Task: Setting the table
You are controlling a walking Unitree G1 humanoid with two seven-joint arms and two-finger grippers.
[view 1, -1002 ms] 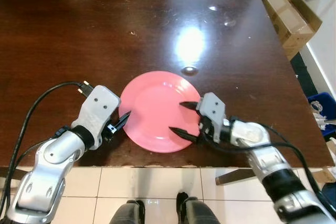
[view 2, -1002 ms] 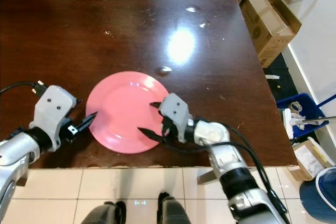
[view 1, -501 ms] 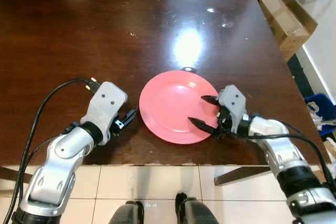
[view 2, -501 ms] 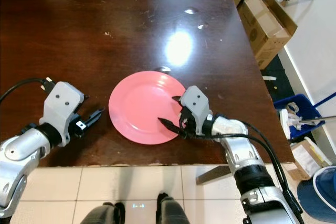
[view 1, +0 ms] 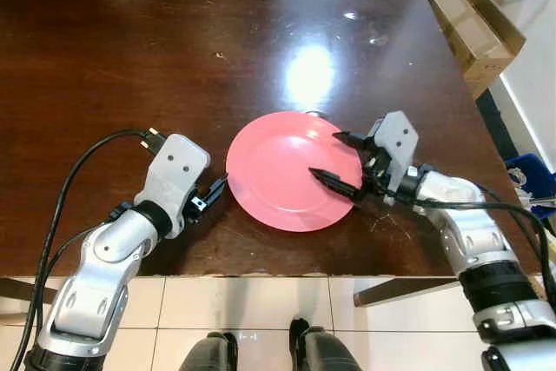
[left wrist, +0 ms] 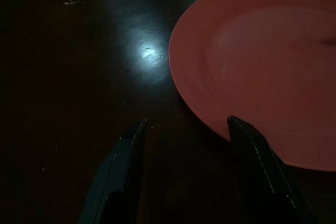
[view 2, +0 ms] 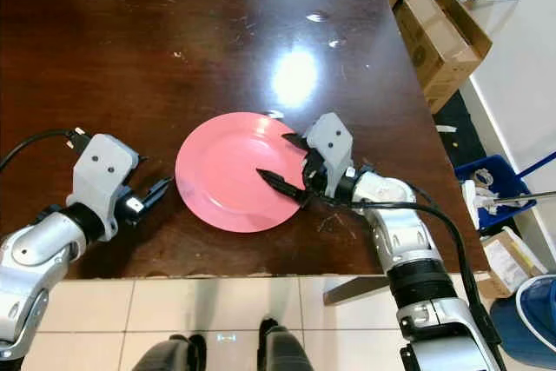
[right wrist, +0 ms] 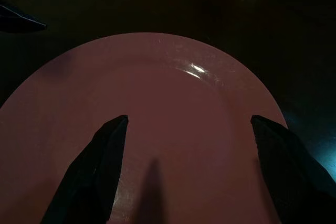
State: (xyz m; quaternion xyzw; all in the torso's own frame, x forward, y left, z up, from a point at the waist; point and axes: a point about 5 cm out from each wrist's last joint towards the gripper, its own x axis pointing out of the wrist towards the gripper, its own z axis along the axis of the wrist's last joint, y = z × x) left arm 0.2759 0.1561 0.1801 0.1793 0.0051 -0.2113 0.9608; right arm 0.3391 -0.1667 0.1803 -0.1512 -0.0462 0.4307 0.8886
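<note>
Left eye view: right gripper (view 1: 336, 161), jaws spread, has lifted over the plate (view 1: 278, 171).

A round pink plastic plate (view 1: 285, 169) lies flat on the dark polished wooden table (view 1: 130, 67), near its front edge and toward its right side. The left gripper (view 1: 215, 191) sits just left of the plate's rim, fingers spread. The right gripper (view 1: 336, 159) reaches in from the right, fingers apart over the plate's right part. Brown cardboard boxes (view 1: 469, 19) stand on the floor beyond the table's far right corner.
</note>
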